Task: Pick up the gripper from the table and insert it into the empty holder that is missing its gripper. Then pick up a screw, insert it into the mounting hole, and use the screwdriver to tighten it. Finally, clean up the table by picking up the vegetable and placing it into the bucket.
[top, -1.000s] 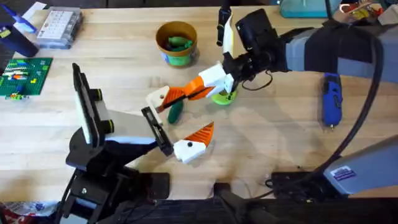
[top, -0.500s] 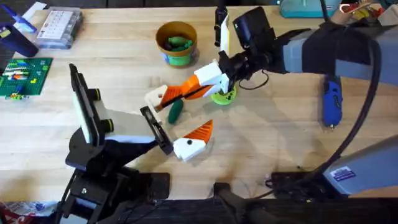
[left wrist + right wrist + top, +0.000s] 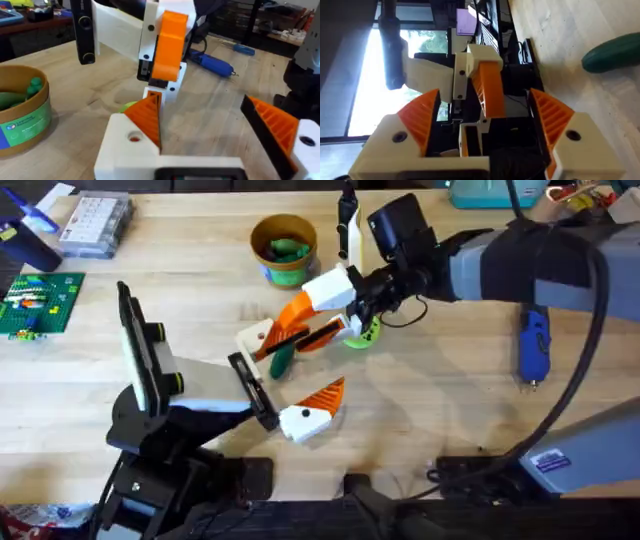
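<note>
The gripper finger (image 3: 255,337), a beige block with an orange tip, is mounted at the far end of the black holder (image 3: 250,390) on the left arm. My right gripper (image 3: 280,332) reaches across with its orange fingers spread right at that piece, and its wrist view shows nothing held between them (image 3: 484,95). My left gripper (image 3: 290,395) carries two white-and-orange fingers (image 3: 315,408). The dark green vegetable (image 3: 283,358) lies under the right fingers, also seen as the vegetable (image 3: 612,52). The bucket (image 3: 285,250) stands behind. The blue screwdriver (image 3: 533,345) lies at the right.
A lime-green round piece (image 3: 366,332) sits under the right wrist. A clear parts box (image 3: 95,222) and a green brick plate (image 3: 40,302) are at the far left. Open wood lies between the arms and the screwdriver.
The right gripper has shifted left and a little toward the bucket, and its two fingers now show farther apart. The mounted finger, vegetable and left arm have stayed put.
</note>
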You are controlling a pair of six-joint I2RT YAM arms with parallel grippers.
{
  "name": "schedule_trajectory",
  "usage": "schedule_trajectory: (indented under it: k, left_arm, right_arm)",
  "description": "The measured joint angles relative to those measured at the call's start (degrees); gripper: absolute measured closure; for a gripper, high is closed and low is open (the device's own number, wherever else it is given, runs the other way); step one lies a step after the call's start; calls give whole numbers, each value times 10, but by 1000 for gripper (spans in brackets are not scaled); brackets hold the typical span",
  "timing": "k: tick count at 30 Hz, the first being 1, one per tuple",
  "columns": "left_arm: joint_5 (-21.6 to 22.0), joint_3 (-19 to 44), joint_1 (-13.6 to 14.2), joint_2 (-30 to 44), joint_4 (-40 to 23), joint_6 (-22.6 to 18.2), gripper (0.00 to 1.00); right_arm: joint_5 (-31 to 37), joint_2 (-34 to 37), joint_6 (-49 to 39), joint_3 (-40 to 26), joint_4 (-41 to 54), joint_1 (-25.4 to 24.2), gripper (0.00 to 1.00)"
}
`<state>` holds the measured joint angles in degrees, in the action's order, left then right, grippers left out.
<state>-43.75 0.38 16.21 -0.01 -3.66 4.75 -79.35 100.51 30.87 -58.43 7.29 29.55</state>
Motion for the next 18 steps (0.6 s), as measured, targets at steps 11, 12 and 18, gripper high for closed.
schedule_trajectory:
  k: [11, 12, 18]
  left_arm:
    - [0, 0, 0, 0, 0, 0, 14]
    - [0, 0, 0, 0, 0, 0, 14]
    - [-1, 0, 0, 0, 0, 0, 14]
  right_arm:
    - [34, 0, 0, 0, 0, -55, 7]
    - [39, 0, 0, 0, 0, -68, 7]
    - [59, 0, 1, 0, 0, -145, 8]
